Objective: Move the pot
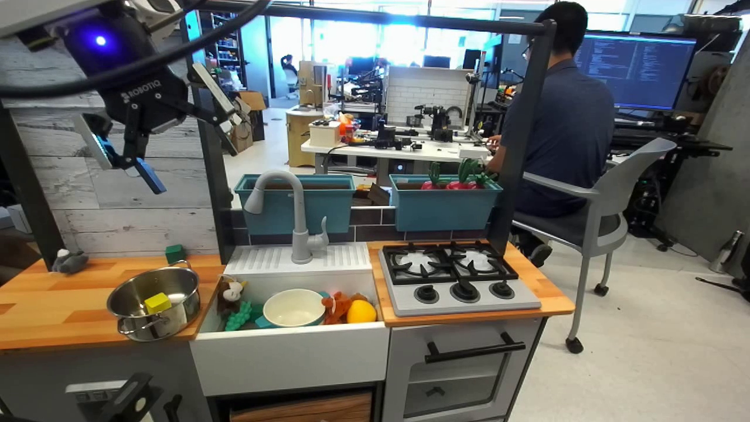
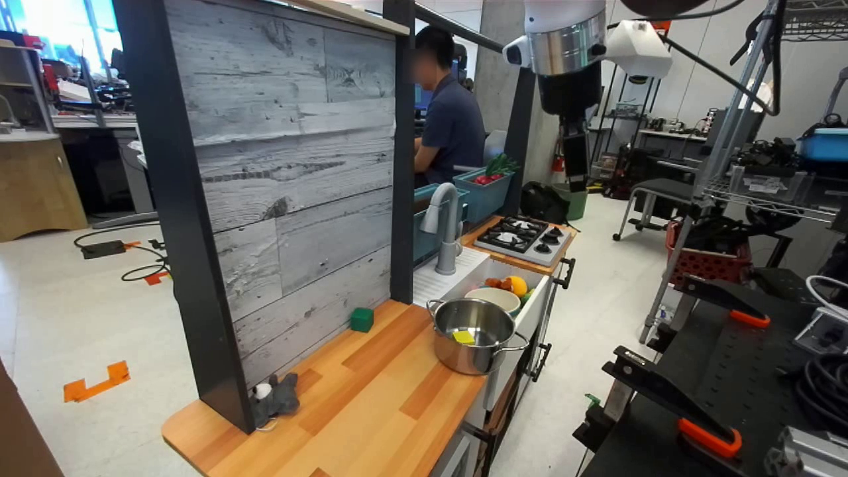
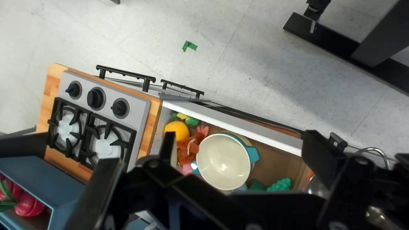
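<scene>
The shiny silver pot (image 1: 167,325) stands upright on the wooden counter, left of the sink and at the front edge, with a yellow block (image 1: 157,302) inside. It also shows in an exterior view (image 2: 467,354). In the wrist view only small parts of the pot (image 3: 316,187) show at the right, mostly hidden behind a finger. My gripper (image 1: 190,157) hangs high above the counter and sink, well apart from the pot. Its fingers are spread wide with nothing between them; in the wrist view the gripper (image 3: 241,140) is over the sink.
The sink (image 1: 290,357) holds a cream pot with teal handles (image 3: 223,161) and several toys. A tall faucet (image 1: 299,217) stands behind it and a stove (image 1: 463,281) to its right. A green cube (image 2: 362,319) and grey plush (image 2: 275,396) lie on the counter by a wooden back wall.
</scene>
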Controlling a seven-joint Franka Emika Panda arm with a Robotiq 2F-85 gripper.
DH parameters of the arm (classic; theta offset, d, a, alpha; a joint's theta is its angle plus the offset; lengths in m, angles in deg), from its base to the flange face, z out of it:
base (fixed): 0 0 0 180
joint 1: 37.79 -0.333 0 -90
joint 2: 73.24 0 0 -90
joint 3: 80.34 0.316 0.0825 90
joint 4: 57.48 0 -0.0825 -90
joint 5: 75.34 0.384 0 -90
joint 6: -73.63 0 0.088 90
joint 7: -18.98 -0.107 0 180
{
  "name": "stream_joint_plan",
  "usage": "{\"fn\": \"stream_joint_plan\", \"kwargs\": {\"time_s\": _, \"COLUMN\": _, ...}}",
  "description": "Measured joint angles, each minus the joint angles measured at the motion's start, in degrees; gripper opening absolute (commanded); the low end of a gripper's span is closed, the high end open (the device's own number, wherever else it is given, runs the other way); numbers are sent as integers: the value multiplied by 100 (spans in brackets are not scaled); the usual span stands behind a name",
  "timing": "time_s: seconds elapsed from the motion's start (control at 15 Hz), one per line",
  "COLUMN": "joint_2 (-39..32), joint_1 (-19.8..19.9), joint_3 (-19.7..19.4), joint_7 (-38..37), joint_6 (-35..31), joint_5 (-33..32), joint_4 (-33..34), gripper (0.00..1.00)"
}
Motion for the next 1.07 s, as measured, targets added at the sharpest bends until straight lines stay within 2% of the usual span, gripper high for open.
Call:
{"fn": "stream_joint_plan", "kwargs": {"time_s": 0.53, "joint_2": -41, "joint_1": 24, "joint_3": -311, "joint_7": -734, "joint_6": -1497, "joint_5": 127, "joint_4": -327, "gripper": 100}}
{"fn": "stream_joint_plan", "kwargs": {"time_s": 0.73, "joint_2": -81, "joint_1": 22, "joint_3": -319, "joint_7": -384, "joint_6": -1361, "joint_5": 215, "joint_4": -347, "gripper": 100}}
{"fn": "stream_joint_plan", "kwargs": {"time_s": 1.07, "joint_2": -424, "joint_1": 10, "joint_3": -244, "joint_7": 1105, "joint_6": -392, "joint_5": 742, "joint_4": 30, "gripper": 100}}
